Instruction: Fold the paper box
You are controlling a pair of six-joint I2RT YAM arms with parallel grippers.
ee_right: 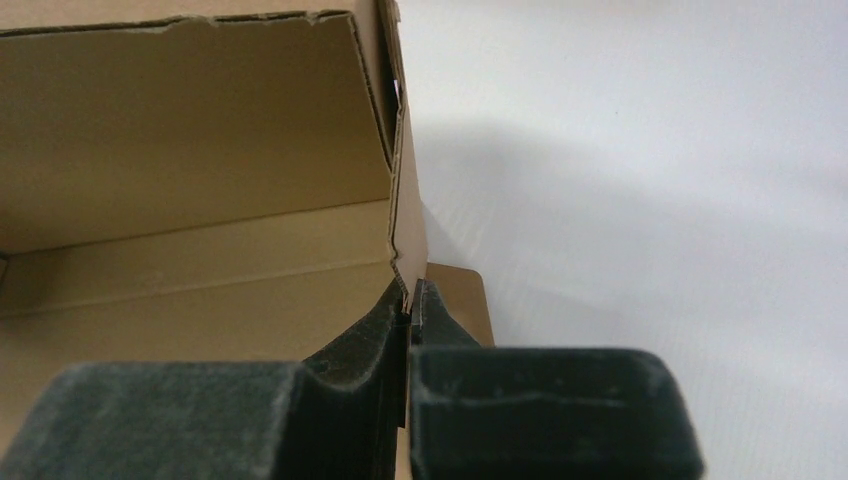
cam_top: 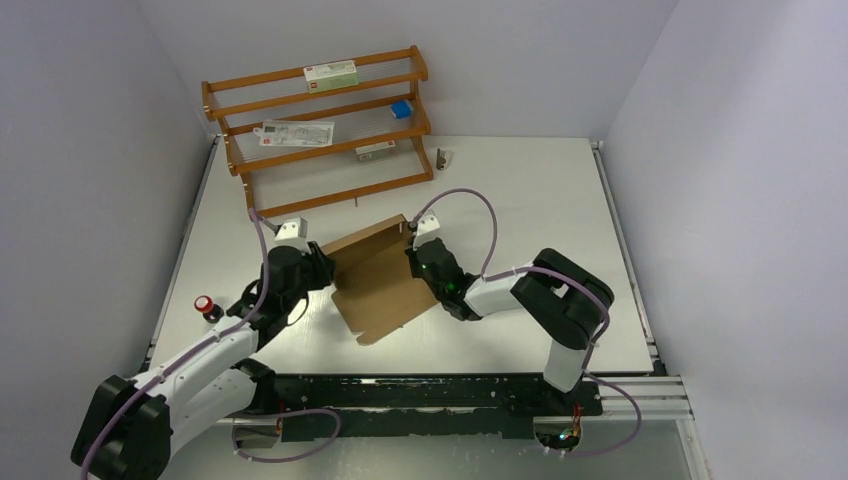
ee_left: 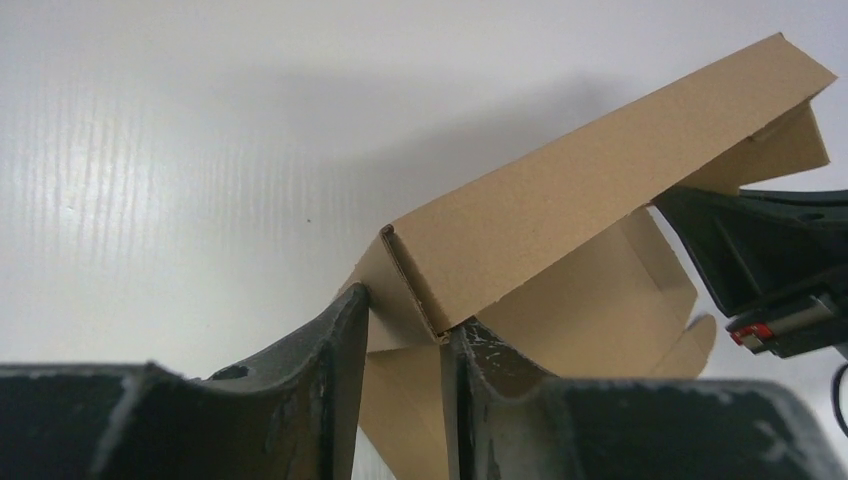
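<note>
Your paper box point(cam_top: 380, 285) sits on the counter point(cam_top: 520, 200), between your two tools. Your right tool point(ee_right: 410, 300) pinches the box's right wall tight. Your left tool point(ee_left: 403, 315) is narrow around the box's left corner; you cannot tell if it squeezes.

We are looking at a robot lab. A left arm point(cam_top: 200, 370) and a right arm point(cam_top: 560, 300), both white, are sitting on a black rail point(cam_top: 430, 395) at the edge of a white table point(cam_top: 520, 190). Plain pale walls point(cam_top: 90, 150) are closing it in. A wooden rack point(cam_top: 255, 80) is holding small boxes point(cam_top: 330, 72), and a red button point(cam_top: 205, 305) is standing nearby.
</note>
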